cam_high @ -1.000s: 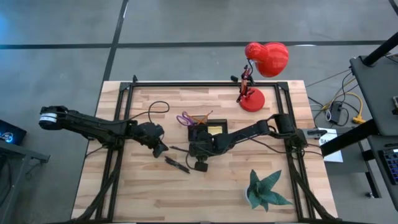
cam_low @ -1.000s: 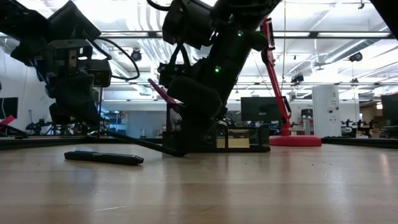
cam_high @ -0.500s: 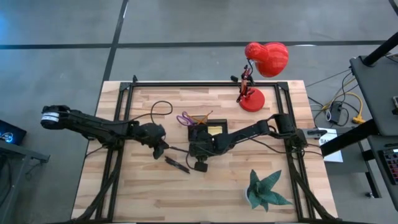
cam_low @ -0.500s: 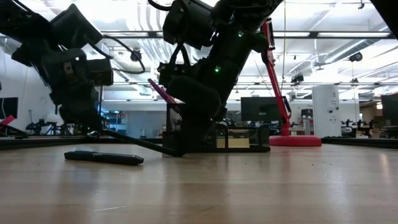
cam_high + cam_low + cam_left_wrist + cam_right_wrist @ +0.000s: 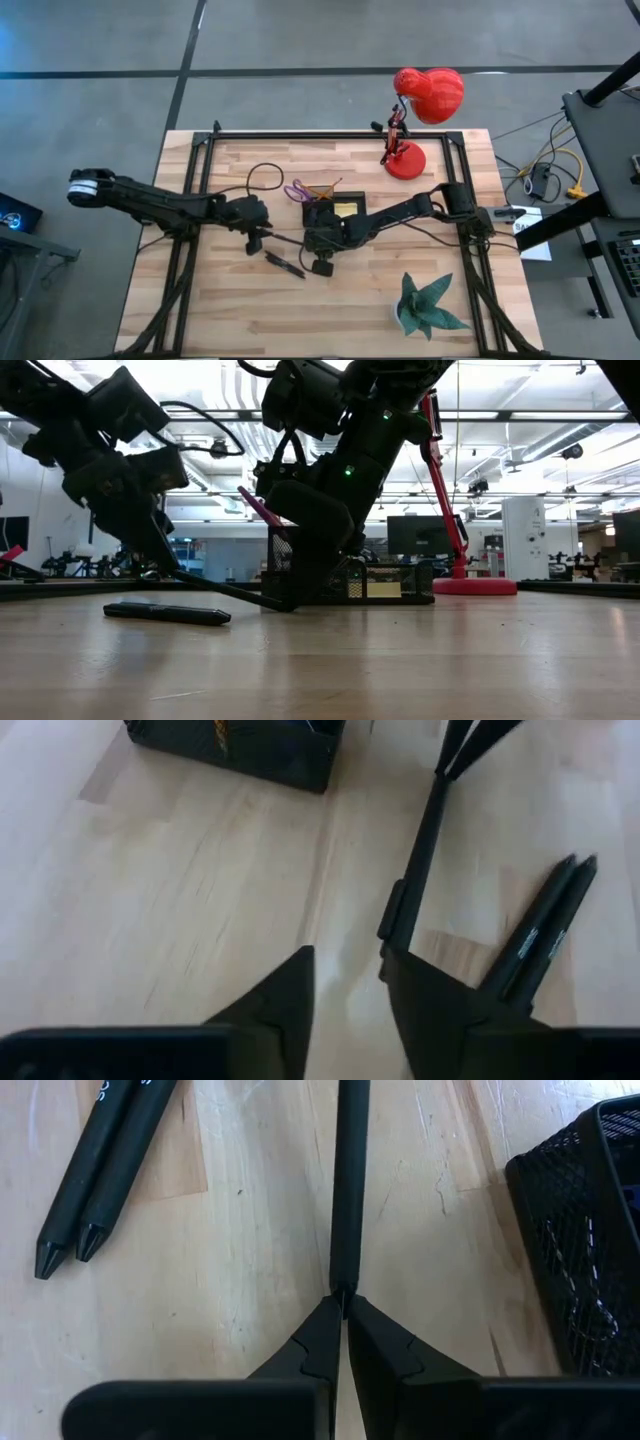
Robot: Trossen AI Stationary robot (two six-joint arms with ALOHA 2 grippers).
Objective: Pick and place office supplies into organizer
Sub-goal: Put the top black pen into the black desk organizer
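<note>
The right gripper (image 5: 343,1312) is pinching one end of a thin black pen (image 5: 348,1180) at frame centre, its long axis running toward the left gripper (image 5: 345,970), whose fingers are standing narrowly open.

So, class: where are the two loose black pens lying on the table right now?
In the high view, the two loose black pens lie side by side on the wooden table, left of centre, just in front of the black mesh organizer.

pens (image 5: 285,264): black | organizer (image 5: 335,212): black mesh | scissors (image 5: 297,191): purple | lamp (image 5: 428,94): red
</note>
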